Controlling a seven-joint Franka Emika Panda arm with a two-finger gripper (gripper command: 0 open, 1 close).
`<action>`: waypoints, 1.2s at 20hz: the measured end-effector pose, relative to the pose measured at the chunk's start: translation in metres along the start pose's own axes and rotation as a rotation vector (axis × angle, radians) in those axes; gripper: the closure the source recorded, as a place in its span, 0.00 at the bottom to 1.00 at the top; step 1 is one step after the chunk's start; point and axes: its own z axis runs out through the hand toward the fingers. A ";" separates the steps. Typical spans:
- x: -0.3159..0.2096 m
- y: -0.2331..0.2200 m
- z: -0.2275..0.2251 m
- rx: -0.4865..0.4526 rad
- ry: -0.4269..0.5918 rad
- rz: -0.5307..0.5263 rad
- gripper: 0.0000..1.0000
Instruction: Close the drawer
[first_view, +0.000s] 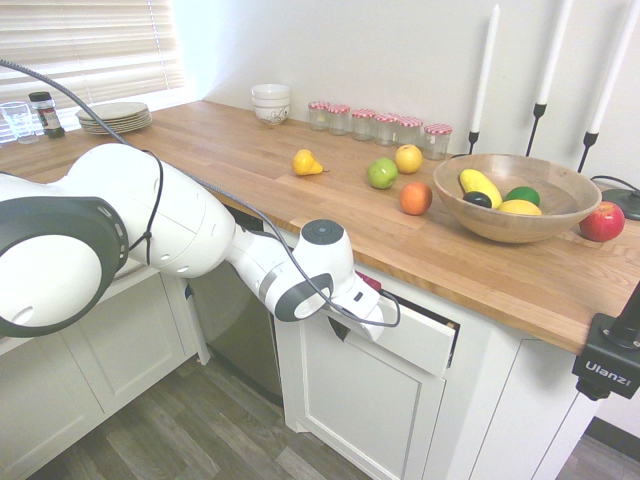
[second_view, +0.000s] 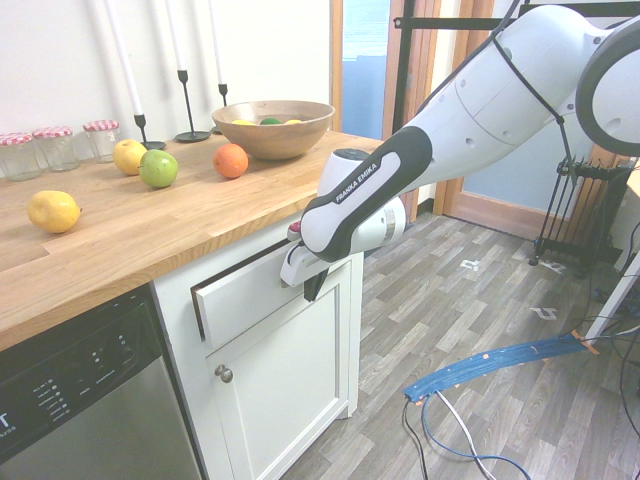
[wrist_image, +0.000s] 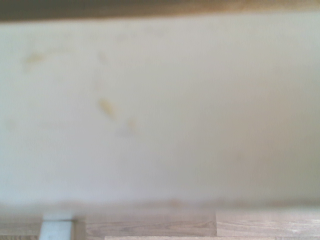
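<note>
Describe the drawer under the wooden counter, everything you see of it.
The drawer has a plain-looking white front, smooth and painted in appearance, with small yellowish marks in the wrist view. It sits just below the wooden countertop, above a white cabinet door. A dark gap along its edges shows it stands slightly open. The gripper is at its front, seemingly against it, hiding the middle; whether they actually touch is unclear. Its inside isn't visible.

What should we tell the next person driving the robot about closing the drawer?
Gripper: fingers shut, at the drawer's front, seemingly holding nothing.
Drawer: under the wooden counter, above the cabinet door; it stands slightly out, with a dark gap behind its front.
Done: nearly closed.
Left: probably push it in the rest of the way, then check the gap is gone.
</note>
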 end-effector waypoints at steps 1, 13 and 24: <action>0.000 0.000 0.000 0.000 0.000 -0.001 1.00; 0.008 -0.012 -0.015 0.034 0.042 -0.002 1.00; -0.035 0.068 -0.038 -0.057 -0.026 0.045 1.00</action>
